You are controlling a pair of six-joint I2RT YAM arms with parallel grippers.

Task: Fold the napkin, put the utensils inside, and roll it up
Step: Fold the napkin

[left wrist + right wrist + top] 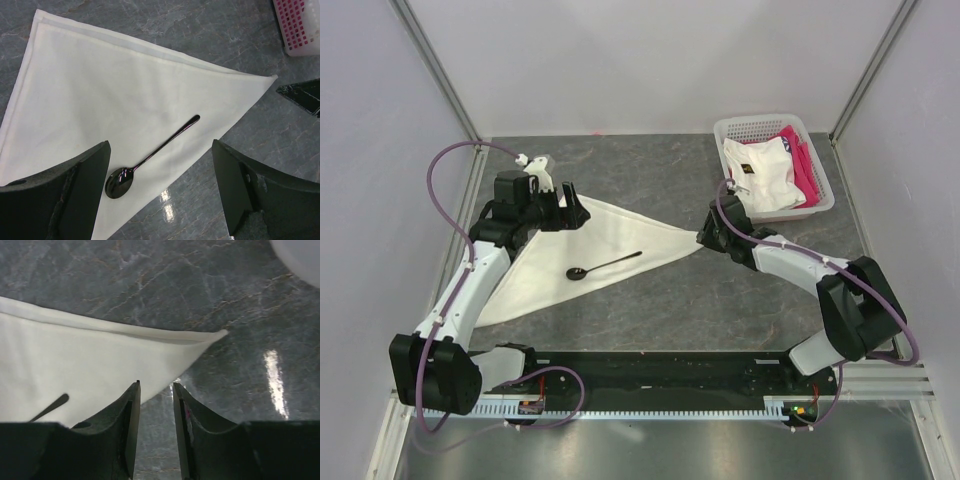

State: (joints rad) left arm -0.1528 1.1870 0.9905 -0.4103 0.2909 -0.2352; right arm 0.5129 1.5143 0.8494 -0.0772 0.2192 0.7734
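From above, the napkin [595, 240] is seen folded into a triangle on the worktop [720, 305], the spoon [603, 266] laid on it. At the left wrist, the left claw [160, 145] is held wide above the napkin. At the right wrist, the right claw [156, 385] is held narrow and empty, just beside the napkin's tip

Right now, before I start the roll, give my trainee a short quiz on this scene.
1. True or false: the spoon lies on the bare table, off the napkin.
2. Multiple choice: the napkin is A) spread as a flat square, B) folded into a triangle, C) rolled into a tube.
3. Short answer: which arm's fingers stand beside the napkin corner nearest the basket?

Key
1. False: it rests on the napkin, near one edge.
2. B.
3. The right arm's, with nothing between them.
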